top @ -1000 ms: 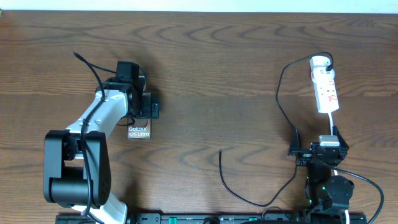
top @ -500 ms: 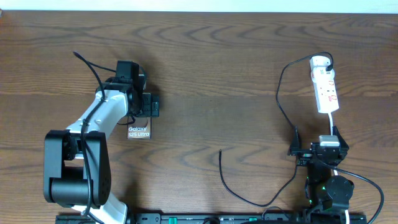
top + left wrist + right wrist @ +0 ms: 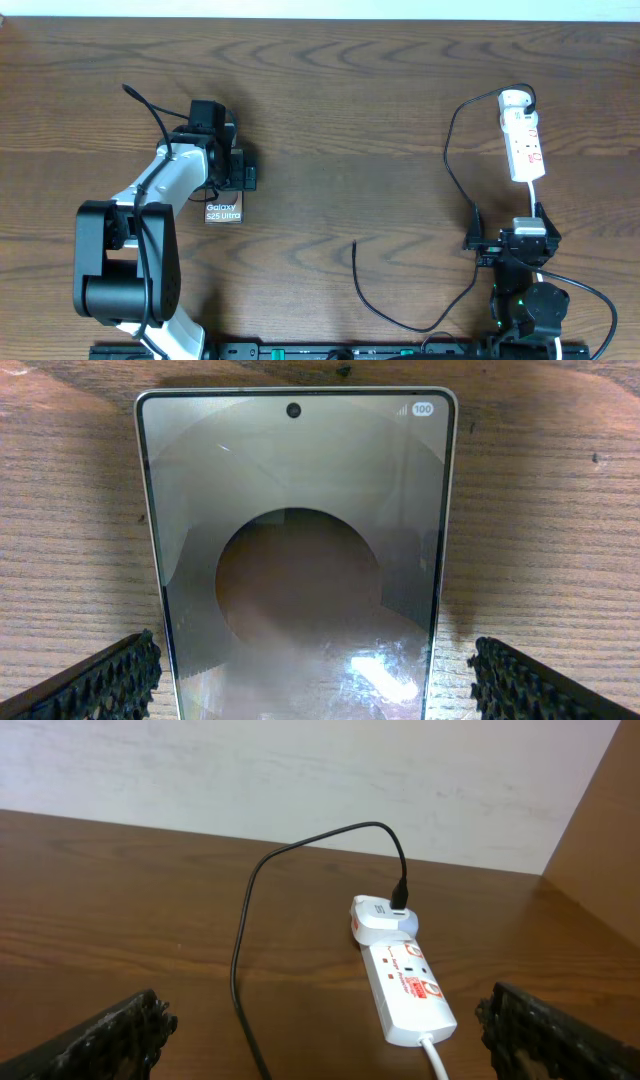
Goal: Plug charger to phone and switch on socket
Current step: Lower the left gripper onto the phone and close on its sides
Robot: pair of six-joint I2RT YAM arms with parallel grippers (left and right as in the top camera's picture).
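Brown wood-grain table (image 3: 380, 80) with a white wall behind it, nothing else on it but the task gear. The phone (image 3: 300, 540) lies flat, face up, and I'll place everything off that.

The left gripper (image 3: 318, 680) hangs right over the phone's middle. Its jaws are spread with a pad (image 3: 110, 680) on each side, and nothing is pinched; there's a bare strip of table between the phone's edge and the right-hand pad. The right gripper (image 3: 325, 1040) is parked well away from the phone on the robot's right, jaws wide apart and holding nothing.

The charger (image 3: 447, 150) has its loose plug (image 3: 355, 243) lying to the right of the phone and a bit closer to the robot. From there the cable loops off to the socket (image 3: 524, 135), which sits far from the phone on that same side. That end looks plugged into a white adapter (image 3: 378, 915). I can't tell if the switch is on.

My read is that the step is securing the phone. I'd centre the pads on the long edges, close gently so it doesn't skid or twist, and leave the port end clear and facing the loose plug.
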